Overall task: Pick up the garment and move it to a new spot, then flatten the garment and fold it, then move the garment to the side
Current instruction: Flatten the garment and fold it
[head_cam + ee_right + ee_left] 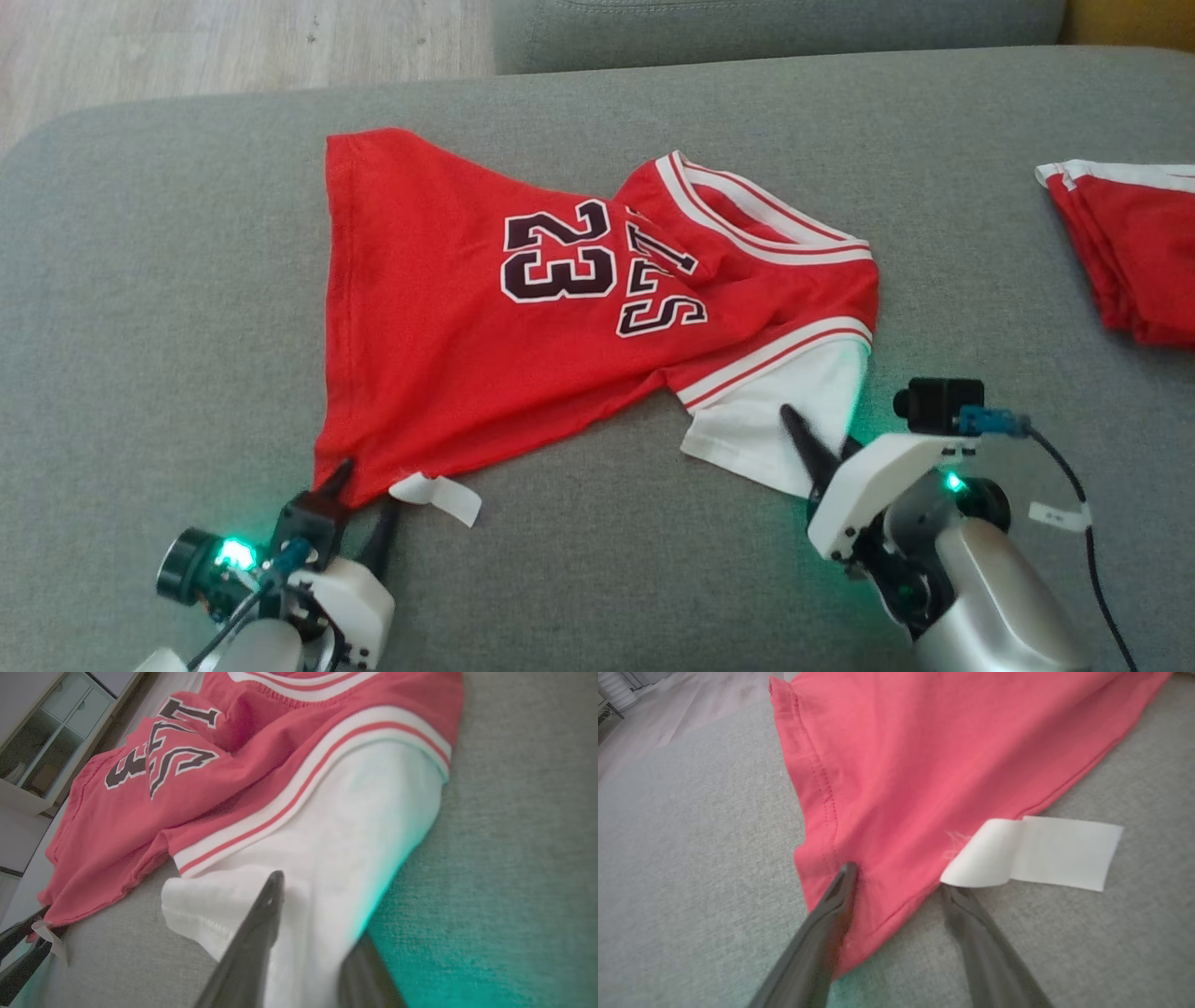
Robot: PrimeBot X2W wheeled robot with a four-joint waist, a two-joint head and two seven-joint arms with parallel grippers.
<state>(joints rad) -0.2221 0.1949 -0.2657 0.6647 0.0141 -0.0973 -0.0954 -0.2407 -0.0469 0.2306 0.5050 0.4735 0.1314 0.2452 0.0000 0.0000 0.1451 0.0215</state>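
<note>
The red fabric jersey (pixel 448 355), numbered 23, lay spread mid-seat on the grey upholstered sofa (pixel 140 280). The left tool (pixel 366 485) stood released, fingers astride the jersey's near-left hem corner. The right tool (pixel 817 434) straddled the near white sleeve (pixel 794 392); it was not yet clenched.

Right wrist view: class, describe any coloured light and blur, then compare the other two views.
Right wrist view: green glow tints the cushion and the edge of the white sleeve; the fingers are blurred. Left wrist view: faint green patch at the bottom, fingers soft. Head view: sharp, evenly lit, green lamps glowing.
</note>
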